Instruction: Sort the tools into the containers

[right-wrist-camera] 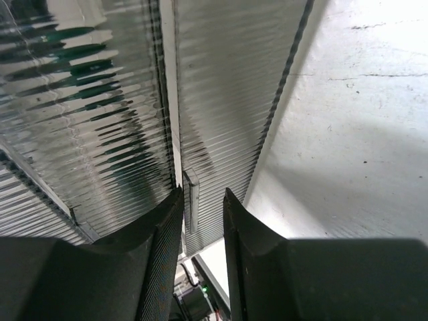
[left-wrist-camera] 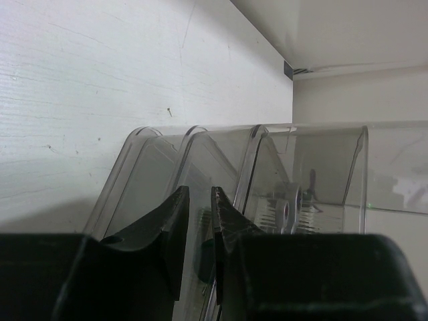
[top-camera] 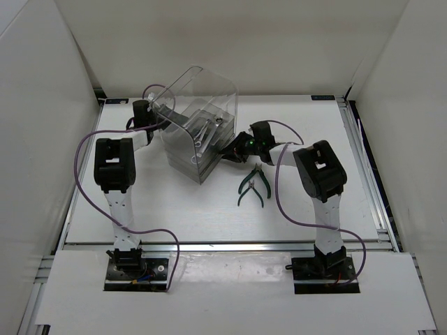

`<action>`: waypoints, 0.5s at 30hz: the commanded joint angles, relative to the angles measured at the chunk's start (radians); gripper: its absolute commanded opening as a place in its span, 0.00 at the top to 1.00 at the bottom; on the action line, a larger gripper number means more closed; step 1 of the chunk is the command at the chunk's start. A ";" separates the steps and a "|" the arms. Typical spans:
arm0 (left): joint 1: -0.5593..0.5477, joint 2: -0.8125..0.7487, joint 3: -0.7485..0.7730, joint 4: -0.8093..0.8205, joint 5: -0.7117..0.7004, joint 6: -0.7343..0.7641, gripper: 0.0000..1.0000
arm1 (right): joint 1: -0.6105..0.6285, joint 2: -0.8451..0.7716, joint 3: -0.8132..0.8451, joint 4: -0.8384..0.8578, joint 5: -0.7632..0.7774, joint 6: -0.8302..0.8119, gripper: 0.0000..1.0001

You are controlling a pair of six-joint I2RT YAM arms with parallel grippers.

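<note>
The clear cabinet (top-camera: 199,132) stands at mid-table with two silver wrenches (top-camera: 207,130) lying in its upper drawer; a wrench (left-wrist-camera: 291,206) also shows through the plastic in the left wrist view. My left gripper (left-wrist-camera: 199,194) is at the cabinet's back left (top-camera: 148,110), part open at a thin wall of the see-through shell (left-wrist-camera: 221,150). My right gripper (right-wrist-camera: 202,194) is at the front right corner (top-camera: 225,155), open, with a drawer's small handle tab (right-wrist-camera: 190,197) between its fingers, against the left one. A green shape (right-wrist-camera: 70,73) blurs through the ribbed drawer front. The green-handled pliers (top-camera: 253,185) lie on the table.
White walls enclose the table on three sides. Purple cables loop from both arms over the table (top-camera: 167,209). The pliers lie just in front of the right arm's forearm.
</note>
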 commanded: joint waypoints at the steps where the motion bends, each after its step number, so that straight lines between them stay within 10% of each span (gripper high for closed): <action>1: -0.013 -0.085 -0.016 -0.005 0.084 -0.004 0.68 | 0.000 0.002 0.017 -0.002 0.010 -0.020 0.66; 10: -0.005 -0.089 -0.025 0.010 0.090 -0.015 0.67 | 0.000 0.042 -0.028 0.214 0.024 0.096 0.67; 15: -0.005 -0.092 -0.056 0.036 0.096 -0.036 0.68 | 0.006 0.061 -0.069 0.374 0.059 0.164 0.90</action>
